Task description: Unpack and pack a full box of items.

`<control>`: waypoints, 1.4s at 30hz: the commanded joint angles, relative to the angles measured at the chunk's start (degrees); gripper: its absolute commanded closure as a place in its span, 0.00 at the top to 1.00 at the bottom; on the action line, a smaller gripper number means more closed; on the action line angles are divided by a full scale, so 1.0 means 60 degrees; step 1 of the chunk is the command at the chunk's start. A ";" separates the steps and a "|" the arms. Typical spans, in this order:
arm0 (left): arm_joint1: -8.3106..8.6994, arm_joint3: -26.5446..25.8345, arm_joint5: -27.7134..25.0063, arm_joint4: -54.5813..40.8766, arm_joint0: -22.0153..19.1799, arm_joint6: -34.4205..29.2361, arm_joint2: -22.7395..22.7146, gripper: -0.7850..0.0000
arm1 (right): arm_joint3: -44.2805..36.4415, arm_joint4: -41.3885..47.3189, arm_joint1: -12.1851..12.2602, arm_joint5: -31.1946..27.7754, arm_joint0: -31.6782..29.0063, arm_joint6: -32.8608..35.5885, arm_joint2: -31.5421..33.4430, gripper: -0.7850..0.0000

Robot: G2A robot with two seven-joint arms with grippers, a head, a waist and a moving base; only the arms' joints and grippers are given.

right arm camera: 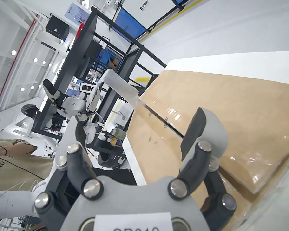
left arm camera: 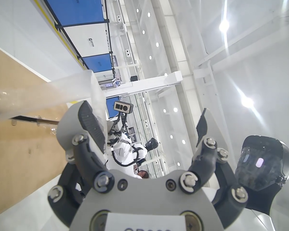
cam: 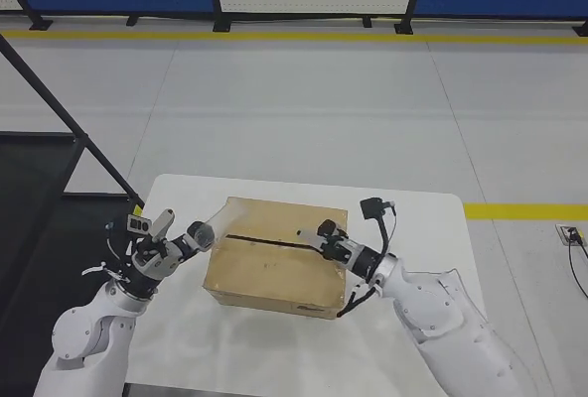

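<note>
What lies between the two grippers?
The closed cardboard box top: its centre seam runs between left gripper and right gripper in the top view, a loose tape strip at the left end.

Your left gripper (left arm camera: pixel 144 118) is spread wide, its ribbed pads (left arm camera: pixel 91 126) far apart. Your right gripper (right arm camera: pixel 137 121) gapes just as wide. The two claws face each other: ahead of the right one, past its fingers, sits the left. Your left arm (cam: pixel 105 313) and right arm (cam: pixel 428 298) come in with elbows bent.
</note>
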 commanded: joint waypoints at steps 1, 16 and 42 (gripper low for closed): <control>0.0013 -0.0022 0.0056 -0.0055 0.0040 -0.0011 -0.0031 1.00 | -0.0204 -0.0918 0.0003 -0.0124 0.0031 -0.0109 -0.0193 1.00; 0.0119 0.0635 0.1355 -0.0494 -0.0756 -0.0358 0.0102 1.00 | -0.0451 -0.5230 -0.0288 0.1554 0.0386 -0.1387 -0.1866 1.00; 0.0371 0.1467 0.2453 0.0050 -0.1999 -0.1400 0.0615 1.00 | 0.1209 -1.1307 -0.1792 0.5403 0.2563 -0.2667 -0.4573 0.98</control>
